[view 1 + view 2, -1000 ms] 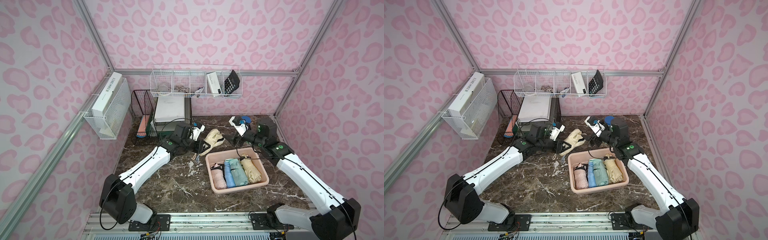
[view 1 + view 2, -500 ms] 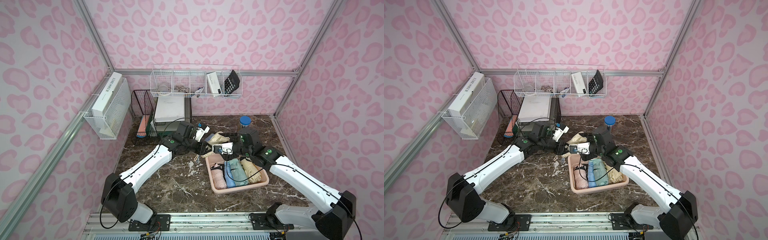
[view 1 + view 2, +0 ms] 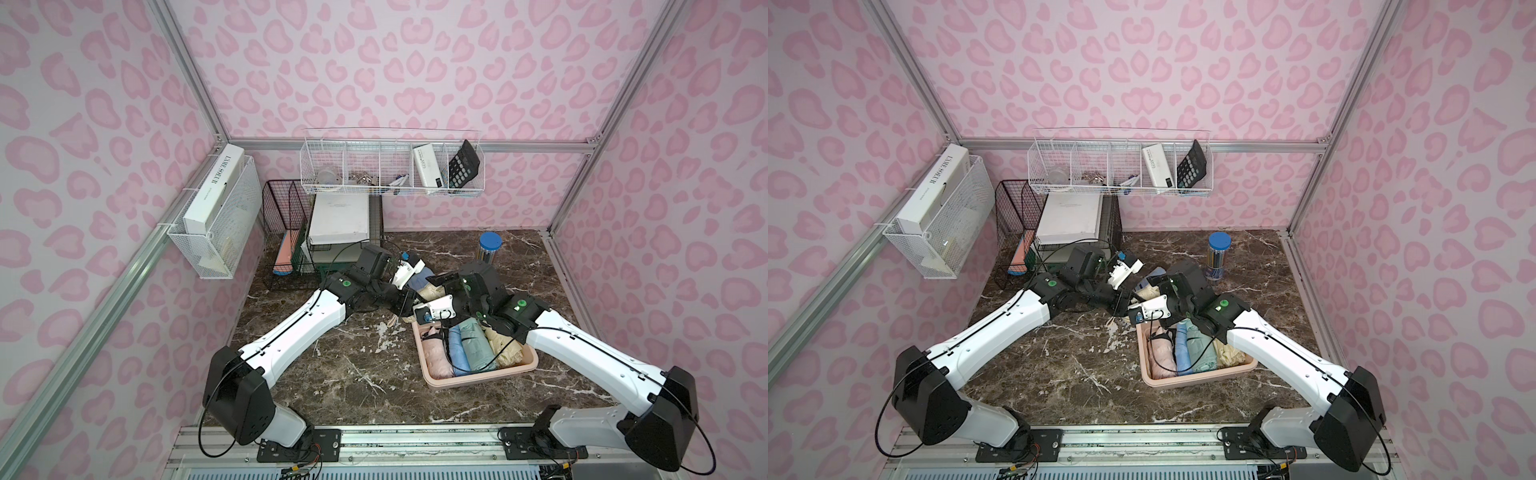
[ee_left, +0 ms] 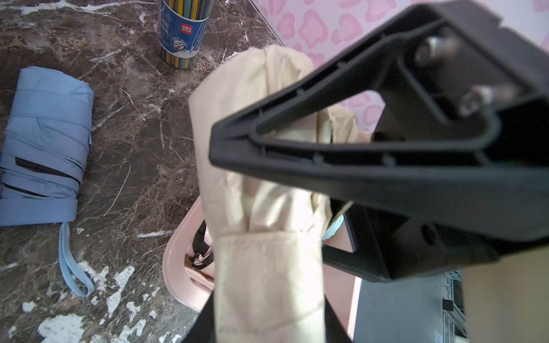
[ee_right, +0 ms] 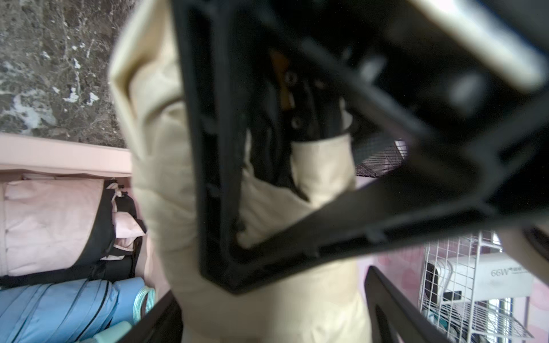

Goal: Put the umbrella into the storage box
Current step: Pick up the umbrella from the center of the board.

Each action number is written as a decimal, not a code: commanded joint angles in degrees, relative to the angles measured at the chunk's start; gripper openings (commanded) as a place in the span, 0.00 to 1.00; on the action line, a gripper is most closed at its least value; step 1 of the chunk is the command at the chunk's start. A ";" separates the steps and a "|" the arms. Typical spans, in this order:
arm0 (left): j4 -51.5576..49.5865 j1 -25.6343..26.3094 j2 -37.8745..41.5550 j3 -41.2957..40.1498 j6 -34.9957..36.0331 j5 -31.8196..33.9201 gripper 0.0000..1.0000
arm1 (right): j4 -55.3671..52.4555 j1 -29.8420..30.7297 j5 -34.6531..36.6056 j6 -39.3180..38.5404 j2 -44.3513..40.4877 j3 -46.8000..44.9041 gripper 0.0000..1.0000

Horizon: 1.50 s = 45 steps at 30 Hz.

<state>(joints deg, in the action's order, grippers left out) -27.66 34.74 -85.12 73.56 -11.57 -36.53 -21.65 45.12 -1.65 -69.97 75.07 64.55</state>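
Cream umbrella [image 4: 267,213] is clenched at one end in L fingers [image 4: 202,326], up off the desk [image 3: 353,374] over the far corner of the storage box [image 3: 482,377]. R fingers [image 5: 377,288] straddle it, one each side; can't tell if they're gripping. L arm [image 3: 299,332] & R arm [image 3: 582,345] both stretch in low, wrists meeting at the box's far edge, R arm crossing over the box.
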 commanded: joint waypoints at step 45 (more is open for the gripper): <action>13.47 -1.23 11.70 -8.68 0.13 6.39 0.86 | 0.56 1.40 0.43 5.93 -7.73 -8.30 0.28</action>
<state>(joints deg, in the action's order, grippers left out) -18.87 33.93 -74.83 66.24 -10.33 -33.30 -22.74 46.52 -0.73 -67.48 68.66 57.34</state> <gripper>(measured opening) 0.858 0.352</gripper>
